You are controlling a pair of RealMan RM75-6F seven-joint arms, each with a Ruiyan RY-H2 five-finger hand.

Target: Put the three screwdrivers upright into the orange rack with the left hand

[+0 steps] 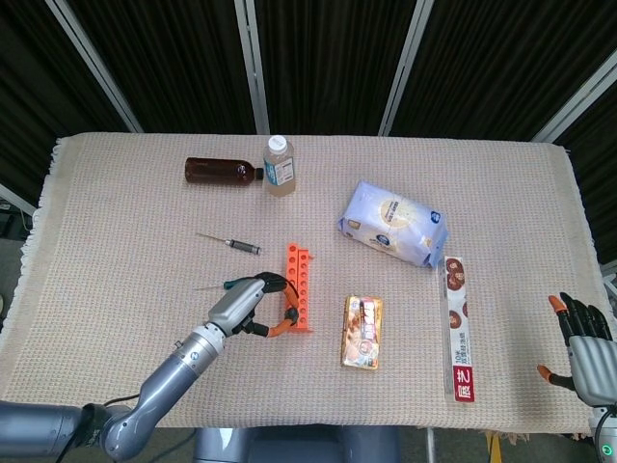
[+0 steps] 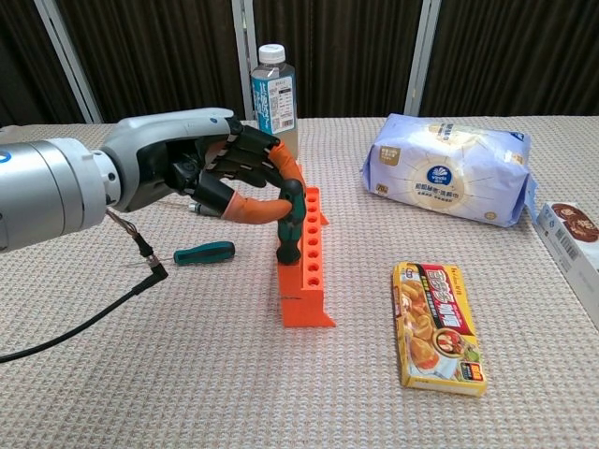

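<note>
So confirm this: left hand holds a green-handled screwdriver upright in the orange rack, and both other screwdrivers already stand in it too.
Not both. The left hand does hold one screwdriver upright in the orange rack, but the chest view shows the green-handled one lying on the cloth, the black one partly hidden behind the hand.

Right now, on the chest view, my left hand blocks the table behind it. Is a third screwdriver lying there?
Observer: Yes, head view shows a thin dark screwdriver lying flat beyond the left hand, apart from the orange rack.
Operator: I'm holding the upright screwdriver. Anything else back there?
Observer: A brown bottle lies on its side beside the upright clear bottle.
Operator: And my right hand?
Observer: Off the table's near right corner, fingers spread, holding nothing.
</note>
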